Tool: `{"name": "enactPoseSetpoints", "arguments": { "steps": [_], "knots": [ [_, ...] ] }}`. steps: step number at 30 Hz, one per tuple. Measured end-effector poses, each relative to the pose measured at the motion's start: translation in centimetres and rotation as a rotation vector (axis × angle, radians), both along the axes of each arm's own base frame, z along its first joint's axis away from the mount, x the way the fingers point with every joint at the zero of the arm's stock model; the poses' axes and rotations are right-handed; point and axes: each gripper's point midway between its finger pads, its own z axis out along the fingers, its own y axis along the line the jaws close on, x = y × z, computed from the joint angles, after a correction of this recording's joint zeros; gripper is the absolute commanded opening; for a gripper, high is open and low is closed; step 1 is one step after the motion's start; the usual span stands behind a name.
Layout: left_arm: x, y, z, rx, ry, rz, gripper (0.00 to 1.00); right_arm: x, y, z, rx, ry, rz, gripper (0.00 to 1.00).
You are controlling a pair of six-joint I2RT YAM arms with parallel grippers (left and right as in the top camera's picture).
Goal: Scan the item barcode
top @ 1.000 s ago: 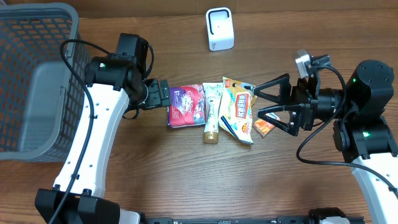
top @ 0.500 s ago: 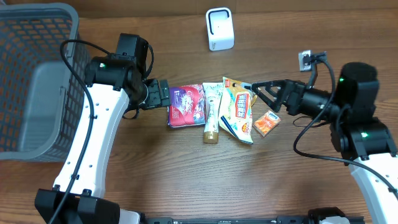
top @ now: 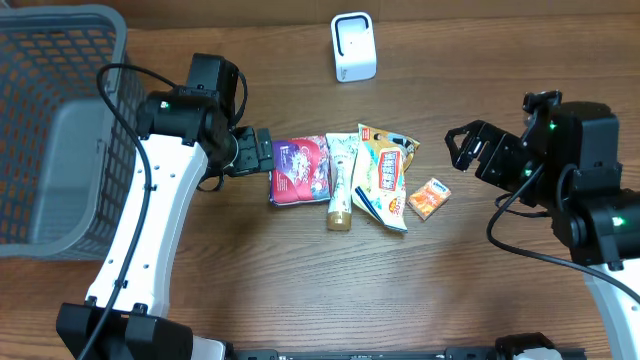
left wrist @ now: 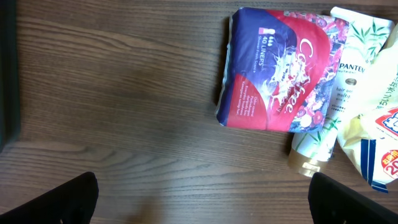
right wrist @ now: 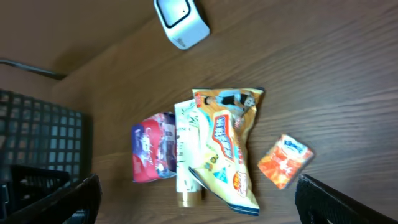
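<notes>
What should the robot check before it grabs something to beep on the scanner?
1. Is the left gripper open and empty: ok.
2. Is the right gripper open and empty: ok.
3. Is the white scanner free of clutter: ok.
4. Does the orange packet lie alone, easy to pick: ok.
5. Are the red pack, tube and yellow snack bag separated: not ok, they touch or overlap.
6. Is a barcode facing up: cannot tell.
</notes>
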Motion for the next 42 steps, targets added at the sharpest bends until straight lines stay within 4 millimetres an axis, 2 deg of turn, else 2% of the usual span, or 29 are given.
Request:
{"name": "enactPoseSetpoints", "arguments": {
  "steps": [4,8,12,19,24,27,28,34,38,42],
  "knots": [
    [0.0,0.0,0.0,0.000,0.000,0.000,1.00,0.2,1.7,1.2,0.075,-0.036,0.072,1.00],
    [0.0,0.0,0.0,0.000,0.000,0.000,1.00,-0.9,4.3,2.5,0.204,-0.035,0.197,1.00],
    [0.0,0.0,0.0,0.000,0.000,0.000,1.00,-1.8,5.0,2.5,0.262,0.011,0.221,1.00],
    [0.0,0.0,0.0,0.000,0.000,0.000,1.00,-2.9,5.0,1.5,0.261,0.076,0.221,1.00],
    [0.0,0.0,0.0,0.000,0.000,0.000,1.00,-2.6,4.7,1.4,0.242,0.061,0.213,1.00],
    [0.0,0.0,0.0,0.000,-0.001,0.000,1.00,-1.8,4.8,2.1,0.239,0.013,0.215,1.00],
    [0.0,0.0,0.0,0.000,0.000,0.000,1.00,-1.2,4.9,2.9,0.244,-0.032,0.222,1.00],
    [0.0,0.0,0.0,0.000,0.000,0.000,1.00,-0.6,5.3,4.1,0.278,-0.077,0.226,1.00],
    [0.0,0.0,0.0,0.000,0.000,0.000,1.00,-0.2,4.9,3.8,0.266,-0.070,0.195,1.00],
    [0.0,0.0,0.0,0.000,0.000,0.000,1.00,0.9,4.6,2.3,0.248,-0.023,0.164,1.00]
  ]
}}
